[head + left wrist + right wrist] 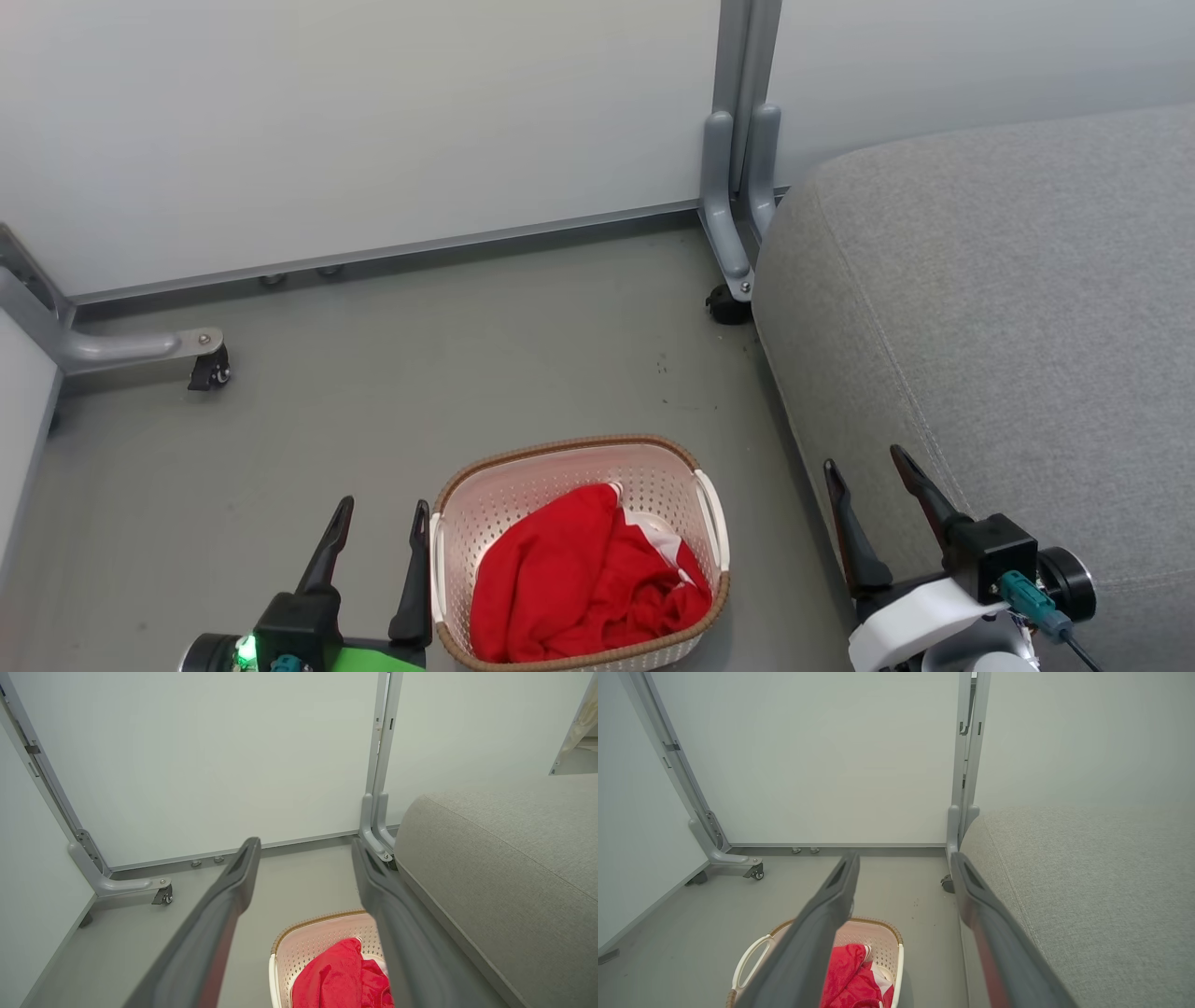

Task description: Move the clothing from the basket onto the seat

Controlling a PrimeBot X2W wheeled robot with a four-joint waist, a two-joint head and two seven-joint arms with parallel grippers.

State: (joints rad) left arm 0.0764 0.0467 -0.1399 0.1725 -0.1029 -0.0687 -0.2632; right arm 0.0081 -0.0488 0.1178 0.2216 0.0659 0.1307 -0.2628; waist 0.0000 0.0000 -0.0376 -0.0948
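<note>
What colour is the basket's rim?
Brown, woven-look, atop the off-white perforated basket; the head view shows it best.

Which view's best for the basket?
Head view: nearly the whole basket shows, rim, handles and red clothing inside. Left wrist view crops it behind the left gripper; right wrist view has the right gripper across it.

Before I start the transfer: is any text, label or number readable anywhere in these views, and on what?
No text can be read.
The basket, the clothing in it, the seat and the wall panels show no lettering, label or number in any view.
</note>
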